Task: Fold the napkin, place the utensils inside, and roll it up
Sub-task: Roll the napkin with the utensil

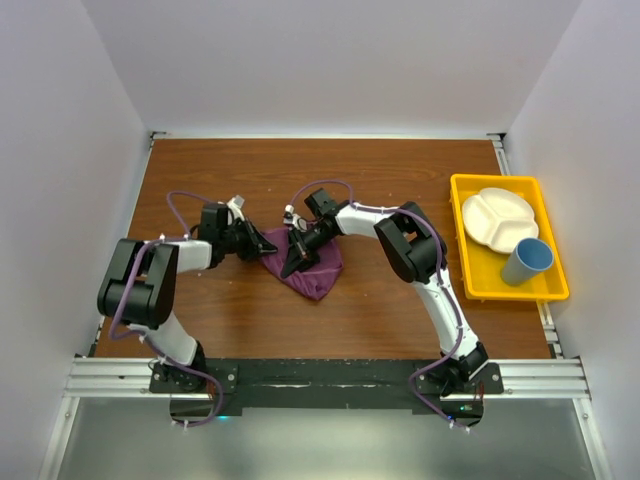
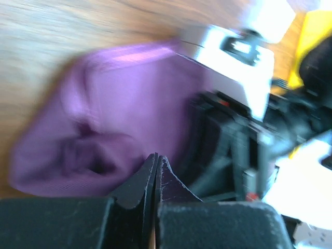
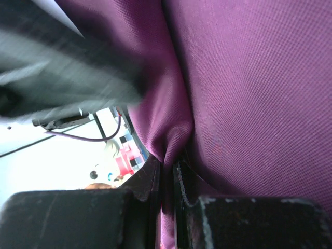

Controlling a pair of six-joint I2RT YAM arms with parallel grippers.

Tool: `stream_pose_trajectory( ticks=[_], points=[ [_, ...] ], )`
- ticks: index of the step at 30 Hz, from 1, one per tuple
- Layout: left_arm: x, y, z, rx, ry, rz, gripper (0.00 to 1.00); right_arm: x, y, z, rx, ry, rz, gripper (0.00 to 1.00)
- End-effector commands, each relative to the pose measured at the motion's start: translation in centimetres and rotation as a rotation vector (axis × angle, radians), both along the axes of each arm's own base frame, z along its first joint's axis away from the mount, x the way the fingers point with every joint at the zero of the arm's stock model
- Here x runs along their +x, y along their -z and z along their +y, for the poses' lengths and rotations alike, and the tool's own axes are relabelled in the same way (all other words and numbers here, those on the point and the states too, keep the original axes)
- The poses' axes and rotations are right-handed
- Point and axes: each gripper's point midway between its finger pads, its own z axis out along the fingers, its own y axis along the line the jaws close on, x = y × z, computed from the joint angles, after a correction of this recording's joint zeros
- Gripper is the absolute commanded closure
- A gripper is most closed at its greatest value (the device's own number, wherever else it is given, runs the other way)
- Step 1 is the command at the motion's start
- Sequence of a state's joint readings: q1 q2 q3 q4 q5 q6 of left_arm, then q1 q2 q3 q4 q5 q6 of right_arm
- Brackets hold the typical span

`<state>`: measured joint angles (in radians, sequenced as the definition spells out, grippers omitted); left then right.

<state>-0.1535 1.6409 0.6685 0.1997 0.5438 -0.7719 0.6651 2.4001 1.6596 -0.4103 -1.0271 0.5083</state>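
Observation:
The plum-purple napkin lies bunched on the wooden table between my two arms. My right gripper reaches in from above and is shut on a raised fold of the napkin. The cloth runs down between the right gripper jaws. My left gripper is at the napkin's left corner. In the left wrist view the left gripper jaws are pressed together over the napkin, and no cloth shows between them. The utensils are out of view.
A yellow tray stands at the right edge of the table. It holds a white divided plate and a blue cup. White walls close in the left, back and right sides.

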Motion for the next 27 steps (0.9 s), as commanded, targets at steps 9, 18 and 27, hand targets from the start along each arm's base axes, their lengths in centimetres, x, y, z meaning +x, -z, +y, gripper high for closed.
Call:
stream_pose_trajectory(
  ticks=[9,18,27],
  points=[
    [0.7,5.8,3.8,0.112,-0.023,0.019,1.00,2.4,-1.8,-2.1,-0.171,-0.024,-0.220,0.59],
    [0.1,6.9,3.9,0.123,-0.012,0.044,1.00,2.4,-5.1,-6.3,-0.286,-0.107,-0.506,0.36],
    [-0.1,7.1,3.8,0.117,-0.008,0.059,1.00,0.2,-3.9,-8.3,-0.281,-0.138,-0.552,0.39]
  ],
)
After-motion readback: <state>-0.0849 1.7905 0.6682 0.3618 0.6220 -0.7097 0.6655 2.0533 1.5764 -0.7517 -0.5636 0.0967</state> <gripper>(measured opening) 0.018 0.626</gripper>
